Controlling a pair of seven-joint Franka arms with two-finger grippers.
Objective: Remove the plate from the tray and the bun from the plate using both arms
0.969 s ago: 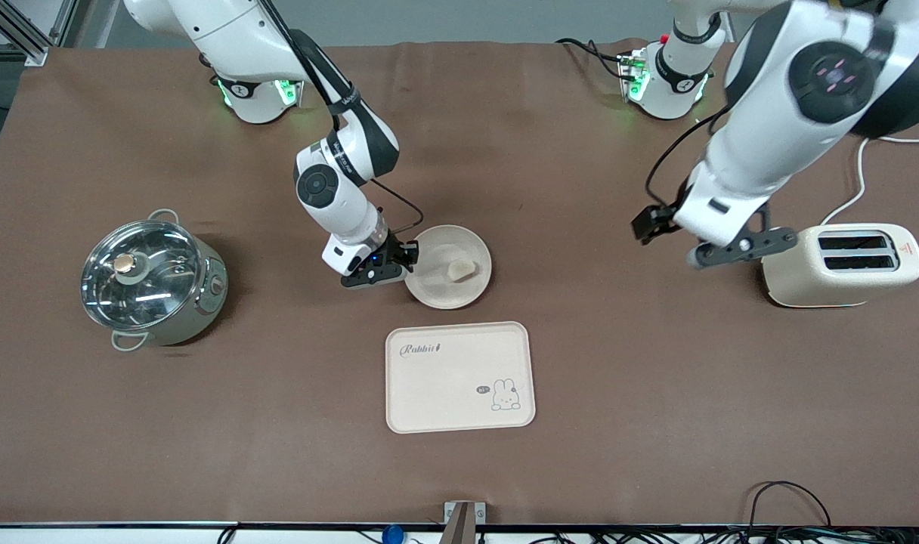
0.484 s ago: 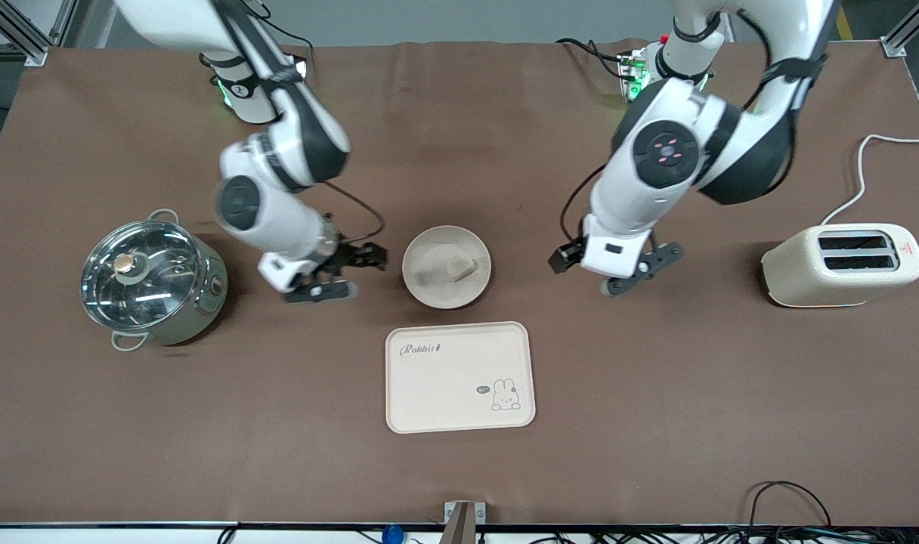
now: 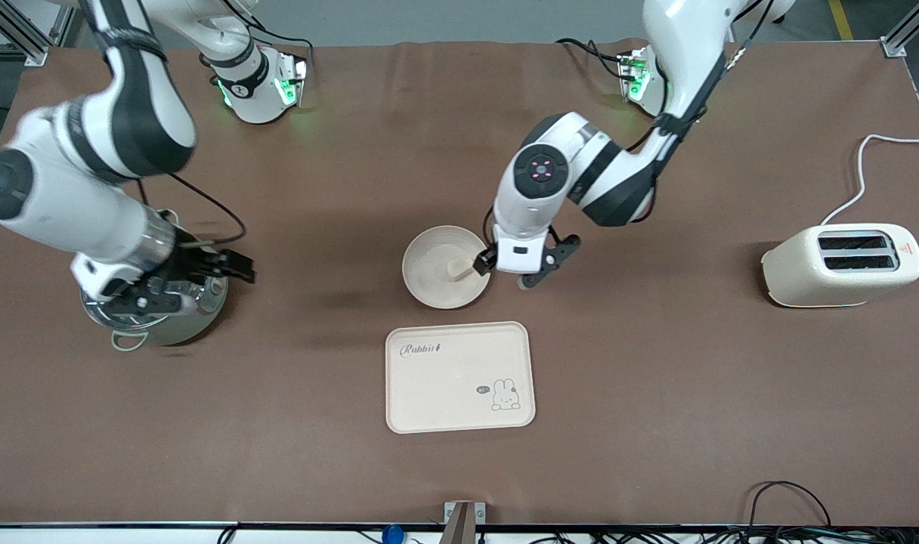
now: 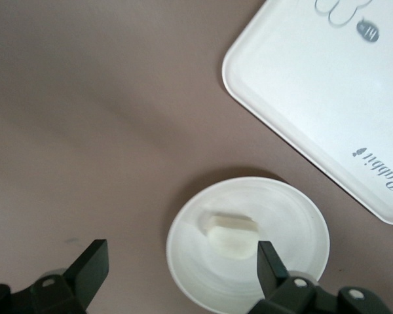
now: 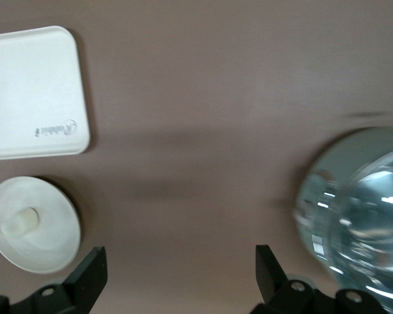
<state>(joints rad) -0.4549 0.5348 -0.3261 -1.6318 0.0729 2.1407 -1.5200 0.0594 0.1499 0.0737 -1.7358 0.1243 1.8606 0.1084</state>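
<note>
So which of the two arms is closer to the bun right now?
The left. Its tool hangs open at the rim of the plate, right beside the bun. The right tool is open over the pot, toward the right arm's end of the table.

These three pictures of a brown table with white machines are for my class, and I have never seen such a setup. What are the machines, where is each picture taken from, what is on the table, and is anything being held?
The machines are two jointed robot arms, each ending in a black two-finger end effector. The wide picture comes from a high camera facing them; the other two come from cameras on the arms' wrists, looking down past the fingers.

On the table sits a round plate with a small bun on it. A rectangular tray with a rabbit drawing lies nearer the front camera. A lidded pot stands toward the right arm's end, a toaster toward the left arm's end.

The left end effector hangs open at the plate's edge, close to the bun. The right end effector is open above the pot. Nothing is held.
</note>
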